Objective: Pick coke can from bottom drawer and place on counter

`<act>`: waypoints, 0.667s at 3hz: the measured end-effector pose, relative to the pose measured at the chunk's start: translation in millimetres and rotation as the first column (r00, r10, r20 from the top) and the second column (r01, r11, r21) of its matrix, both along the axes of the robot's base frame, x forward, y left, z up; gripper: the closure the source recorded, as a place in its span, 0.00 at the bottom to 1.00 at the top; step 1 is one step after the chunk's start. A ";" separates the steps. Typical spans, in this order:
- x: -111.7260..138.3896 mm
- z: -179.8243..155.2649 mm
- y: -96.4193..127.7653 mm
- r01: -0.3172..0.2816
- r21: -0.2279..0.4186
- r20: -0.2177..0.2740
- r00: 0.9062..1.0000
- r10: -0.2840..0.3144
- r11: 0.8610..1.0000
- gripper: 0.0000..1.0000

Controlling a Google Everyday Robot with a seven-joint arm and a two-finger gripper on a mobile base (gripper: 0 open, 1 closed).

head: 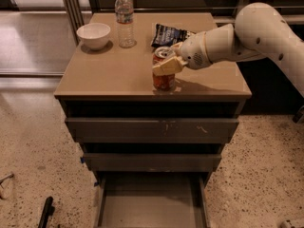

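Observation:
The coke can (164, 79), red-orange with a silver top, stands upright on the tan counter (109, 75), near its front edge and right of centre. My gripper (169, 60) reaches in from the right on a white arm. Its tan fingers (166, 66) sit on both sides of the can's upper part, closed on it. The can's base rests on the counter. The bottom drawer (151, 208) is pulled out at the bottom of the view, and its grey floor is bare.
A white bowl (93, 34) and a clear water bottle (125, 19) stand at the back left of the counter. A dark snack bag (168, 34) lies behind the can. The two upper drawers (152, 129) are closed. A dark object (46, 212) lies on the speckled floor at left.

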State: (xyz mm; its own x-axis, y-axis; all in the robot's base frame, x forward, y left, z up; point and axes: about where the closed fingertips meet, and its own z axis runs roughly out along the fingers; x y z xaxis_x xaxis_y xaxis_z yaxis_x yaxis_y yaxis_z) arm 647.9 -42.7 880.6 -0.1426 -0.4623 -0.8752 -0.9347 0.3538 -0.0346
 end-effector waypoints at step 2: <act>0.6 -2.4 0.5 0.004 0.016 -0.007 1.000 -0.004 1.000 0.81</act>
